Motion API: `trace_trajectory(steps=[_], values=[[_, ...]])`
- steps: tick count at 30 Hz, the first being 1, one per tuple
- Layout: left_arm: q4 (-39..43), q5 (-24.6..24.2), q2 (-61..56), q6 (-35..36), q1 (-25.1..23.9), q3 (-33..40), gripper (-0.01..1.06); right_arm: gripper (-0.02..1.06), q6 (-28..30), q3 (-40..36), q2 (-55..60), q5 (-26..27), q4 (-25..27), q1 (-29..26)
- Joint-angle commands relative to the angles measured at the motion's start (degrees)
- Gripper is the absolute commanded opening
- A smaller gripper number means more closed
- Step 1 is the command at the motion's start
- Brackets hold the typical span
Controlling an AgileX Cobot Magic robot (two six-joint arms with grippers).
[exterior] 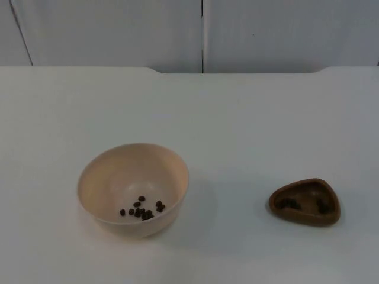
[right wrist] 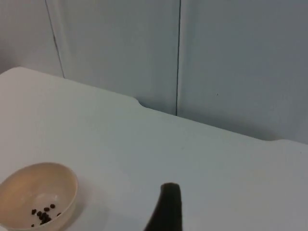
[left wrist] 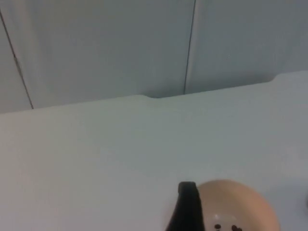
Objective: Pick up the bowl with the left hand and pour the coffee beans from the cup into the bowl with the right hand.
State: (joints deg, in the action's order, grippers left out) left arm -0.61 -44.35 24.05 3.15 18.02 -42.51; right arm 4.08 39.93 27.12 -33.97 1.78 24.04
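A beige bowl (exterior: 118,168) stands on the white table at the front left, with several coffee beans (exterior: 142,209) on its bottom. A small brown cup (exterior: 305,202) with a rounded three-cornered rim sits at the front right, dark bits inside it. The left gripper (left wrist: 185,207) hangs above the table, apart from the bowl (left wrist: 243,199), and touches nothing. The right gripper (right wrist: 166,207) is also raised over the table, well away from the bowl (right wrist: 41,185) and its beans (right wrist: 43,215). Both arms are moving.
The grey partition wall (exterior: 118,29) closes off the far side of the table (exterior: 237,118), with a dark vertical seam (exterior: 202,35) and a shallow notch in the table's far edge. Open white surface lies between bowl and cup.
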Motion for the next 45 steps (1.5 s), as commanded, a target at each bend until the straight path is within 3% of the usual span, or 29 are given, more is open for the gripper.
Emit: trace_trajectory(steps=[1,6,15,22,33,45], values=[[-0.2,-1.5,-2.7,-1.4,-0.2,0.0,0.64,0.70,0.9,-0.8,-2.1,-1.2,0.0,0.0],[-0.9,-5.5,-7.4,-1.4,-0.2,0.0,0.64,0.70,1.6,-1.7,-5.2,-3.3,0.6,0.0],[-0.9,-13.7,-14.3,-4.0,-0.2,0.0,0.64,0.70,12.2,-3.7,-10.8,-5.5,10.8,0.0],[-0.9,-14.5,-19.4,-4.3,-0.2,0.3,0.64,0.70,12.2,-3.7,-12.7,-7.8,10.9,0.0],[-0.3,-16.7,-24.0,-3.2,-0.2,13.0,0.64,0.70,12.2,-4.0,-14.8,-10.5,12.0,0.0],[-0.6,-17.2,-24.0,-3.2,-0.2,14.3,0.64,0.70,12.2,-5.1,-22.9,-15.0,11.4,0.0]])
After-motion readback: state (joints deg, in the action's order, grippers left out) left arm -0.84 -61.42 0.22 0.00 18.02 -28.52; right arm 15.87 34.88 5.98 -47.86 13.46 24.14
